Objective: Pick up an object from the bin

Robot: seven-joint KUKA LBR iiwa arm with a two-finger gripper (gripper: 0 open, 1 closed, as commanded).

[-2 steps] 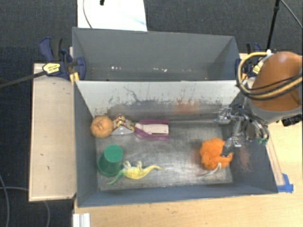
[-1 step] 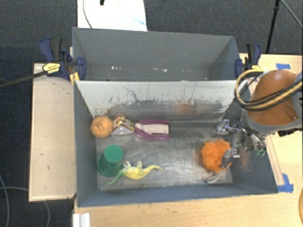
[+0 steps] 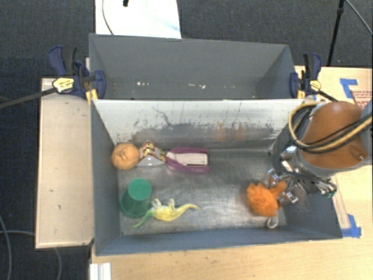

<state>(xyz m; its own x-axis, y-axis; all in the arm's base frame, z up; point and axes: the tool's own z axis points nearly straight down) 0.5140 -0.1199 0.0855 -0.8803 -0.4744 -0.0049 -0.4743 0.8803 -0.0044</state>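
The gripper (image 3: 281,190) touches the fluffy orange tuft (image 3: 261,199) in the lower right corner of the grey metal bin (image 3: 192,121); whether it is clenched I cannot tell. Best to centre over the soft bulk, squeeze fully, and lift clear of the wall.

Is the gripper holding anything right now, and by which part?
Cannot be told: the gripper sits at the upper right edge of the fuzzy orange ball.
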